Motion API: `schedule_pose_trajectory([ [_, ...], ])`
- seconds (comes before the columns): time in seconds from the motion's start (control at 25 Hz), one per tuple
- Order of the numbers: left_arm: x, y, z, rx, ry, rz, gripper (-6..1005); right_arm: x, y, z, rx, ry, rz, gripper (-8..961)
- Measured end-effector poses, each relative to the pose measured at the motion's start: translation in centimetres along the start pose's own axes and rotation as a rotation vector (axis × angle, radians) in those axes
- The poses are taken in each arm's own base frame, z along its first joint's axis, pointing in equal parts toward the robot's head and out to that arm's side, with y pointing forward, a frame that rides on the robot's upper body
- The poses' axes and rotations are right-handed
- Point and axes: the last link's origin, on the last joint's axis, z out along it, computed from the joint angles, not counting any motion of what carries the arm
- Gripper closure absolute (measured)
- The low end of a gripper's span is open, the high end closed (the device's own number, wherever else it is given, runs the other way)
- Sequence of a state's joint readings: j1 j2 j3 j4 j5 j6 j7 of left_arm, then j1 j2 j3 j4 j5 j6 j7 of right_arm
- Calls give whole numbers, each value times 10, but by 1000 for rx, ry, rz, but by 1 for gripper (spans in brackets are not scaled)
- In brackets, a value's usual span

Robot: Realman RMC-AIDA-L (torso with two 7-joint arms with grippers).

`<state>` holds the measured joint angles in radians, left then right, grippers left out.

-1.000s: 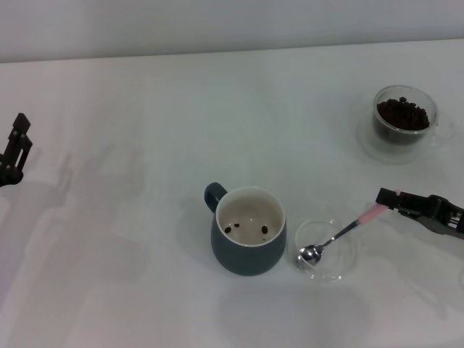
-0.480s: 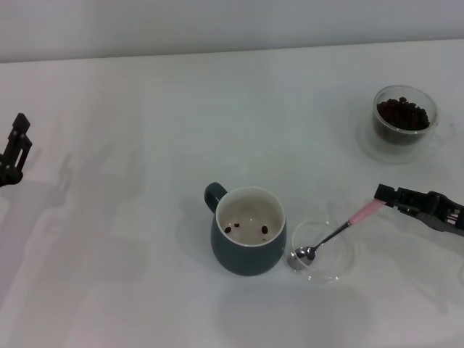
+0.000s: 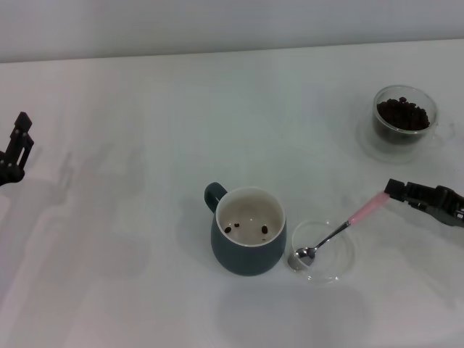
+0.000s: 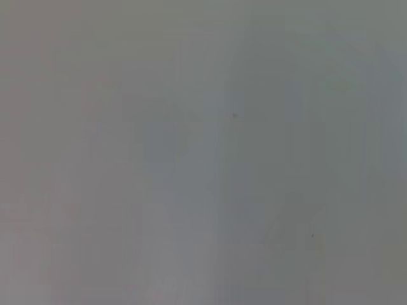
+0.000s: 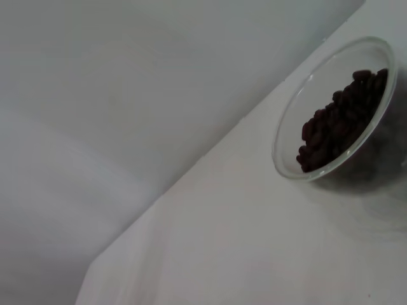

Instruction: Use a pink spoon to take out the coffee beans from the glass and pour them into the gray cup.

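Head view, read from left to right: the left gripper (image 3: 14, 148) is idling at the far left edge of the table (image 3: 145, 109), well apart from everything, and whether its jaws are apart or together cannot be told. Near the middle, the gray cup (image 3: 248, 230) is standing upright with its handle turned to the left and a few coffee beans (image 3: 246, 229) lying on its cream floor, which suggests that some have already been poured in. Just beside it on the right, a shallow clear dish (image 3: 323, 251) is serving as a rest for the bowl of the pink spoon (image 3: 336, 233), whose handle is slanting up toward the right gripper (image 3: 394, 190). That gripper is sitting at the pink tip, releasing the handle, and most of it is being cut off by the right edge. Farther back on the right, the glass (image 3: 402, 117) is holding the main heap of beans, well apart from the spoon; the right wrist view is showing its whole rim and the beans inside. Nothing recognisable is appearing in the left wrist view.
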<state>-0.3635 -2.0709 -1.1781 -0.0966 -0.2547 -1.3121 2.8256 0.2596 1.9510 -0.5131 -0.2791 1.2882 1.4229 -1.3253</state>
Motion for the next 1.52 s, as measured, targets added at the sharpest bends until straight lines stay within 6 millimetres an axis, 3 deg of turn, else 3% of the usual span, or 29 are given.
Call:
schedule_pose_trajectory([
  [0.32, 0, 0, 0, 1, 0, 0, 481, -15, -3, -10, 17, -36, -18, 667],
  [0.72, 2, -4, 1, 22, 9, -3, 480, -58, -7, -41, 65, -219, -109, 662],
  [1.16, 9, -20, 1, 135, 58, -29, 480, -83, -4, -48, 107, -390, -321, 657],
  [1.52, 10, -23, -1, 172, 76, -45, 480, -85, -8, -59, 268, -609, -647, 652],
])
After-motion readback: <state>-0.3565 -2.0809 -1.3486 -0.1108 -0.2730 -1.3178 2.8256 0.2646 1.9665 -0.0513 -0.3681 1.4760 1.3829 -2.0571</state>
